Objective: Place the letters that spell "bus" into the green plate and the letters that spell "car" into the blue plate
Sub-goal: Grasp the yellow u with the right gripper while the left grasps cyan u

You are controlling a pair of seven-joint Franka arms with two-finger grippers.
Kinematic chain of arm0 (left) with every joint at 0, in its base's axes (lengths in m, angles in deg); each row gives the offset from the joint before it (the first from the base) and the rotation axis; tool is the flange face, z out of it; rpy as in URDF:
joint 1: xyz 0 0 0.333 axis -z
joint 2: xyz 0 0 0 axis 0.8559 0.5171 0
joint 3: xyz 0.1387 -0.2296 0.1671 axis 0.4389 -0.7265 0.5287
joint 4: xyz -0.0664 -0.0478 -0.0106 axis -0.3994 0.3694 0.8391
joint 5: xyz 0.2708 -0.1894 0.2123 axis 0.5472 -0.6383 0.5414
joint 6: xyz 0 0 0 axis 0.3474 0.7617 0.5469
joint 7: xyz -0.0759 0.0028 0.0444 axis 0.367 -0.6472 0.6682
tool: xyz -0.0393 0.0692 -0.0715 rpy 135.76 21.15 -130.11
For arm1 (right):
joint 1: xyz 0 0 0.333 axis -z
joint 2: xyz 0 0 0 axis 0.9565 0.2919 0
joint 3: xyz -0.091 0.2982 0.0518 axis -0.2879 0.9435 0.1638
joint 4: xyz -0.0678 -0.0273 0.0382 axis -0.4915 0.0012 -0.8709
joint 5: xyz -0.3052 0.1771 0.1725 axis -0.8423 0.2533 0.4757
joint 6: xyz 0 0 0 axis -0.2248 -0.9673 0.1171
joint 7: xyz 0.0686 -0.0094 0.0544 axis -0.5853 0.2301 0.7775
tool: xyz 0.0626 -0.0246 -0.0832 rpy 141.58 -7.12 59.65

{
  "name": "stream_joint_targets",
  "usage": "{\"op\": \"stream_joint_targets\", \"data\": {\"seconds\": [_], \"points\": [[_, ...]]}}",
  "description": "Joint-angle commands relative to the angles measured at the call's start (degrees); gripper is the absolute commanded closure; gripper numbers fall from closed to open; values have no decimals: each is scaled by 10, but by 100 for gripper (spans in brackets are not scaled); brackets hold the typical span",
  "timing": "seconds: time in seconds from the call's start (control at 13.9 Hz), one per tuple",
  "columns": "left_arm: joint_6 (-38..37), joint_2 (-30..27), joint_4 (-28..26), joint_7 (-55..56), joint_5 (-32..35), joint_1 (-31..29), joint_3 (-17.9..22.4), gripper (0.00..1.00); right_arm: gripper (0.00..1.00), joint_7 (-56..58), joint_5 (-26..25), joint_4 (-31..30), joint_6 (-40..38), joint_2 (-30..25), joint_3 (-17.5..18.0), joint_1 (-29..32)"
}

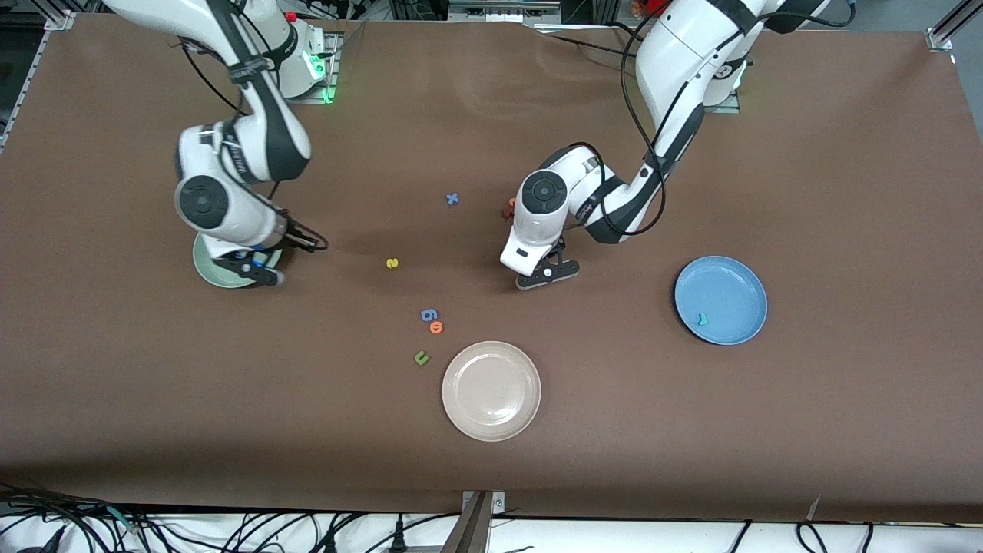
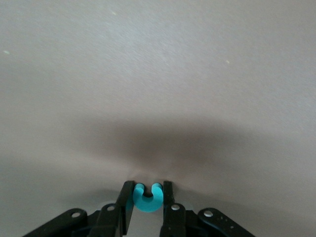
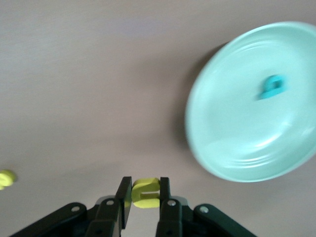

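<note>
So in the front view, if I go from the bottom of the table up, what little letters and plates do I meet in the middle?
cream-white plate → green "u" → orange "o" → blue letter beside it → yellow "s" → blue "x"

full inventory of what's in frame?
green plate: 1, mint, right arm's end
teal b: 1, in green plate
blue plate: 1, left arm's end
teal r: 1, in blue plate
cream plate: 1, nearest front camera
yellow s: 1, mid-table
blue x: 1
blue digit-like piece: 1
orange o: 1
green u: 1
red letter: 1, half hidden
left gripper: jaws shut on teal c
right gripper: jaws shut on yellow u, by green plate
</note>
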Motion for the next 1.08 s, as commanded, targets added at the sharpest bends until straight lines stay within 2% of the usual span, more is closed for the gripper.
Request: {"op": "stream_joint_targets", "data": {"seconds": [0.0,0.14,0.29,0.58,1.01], "points": [[-97,0,56,-30,8,-18,0,89,95,95,7,-8,-38,-11,-62,0],[-160,-5,84,-94,-21,-43,-2,89,95,178,7,-19,-41,-8,-107,0],[-213,-14,97,-167,-29,-75,-2,90,95,219,7,-39,-27,0,-126,4],[-286,-34,101,-336,-30,-144,-3,91,95,229,8,-90,70,22,-129,6],[-319,-39,99,-525,-17,-231,2,95,92,234,9,-108,74,38,-129,6]]}}
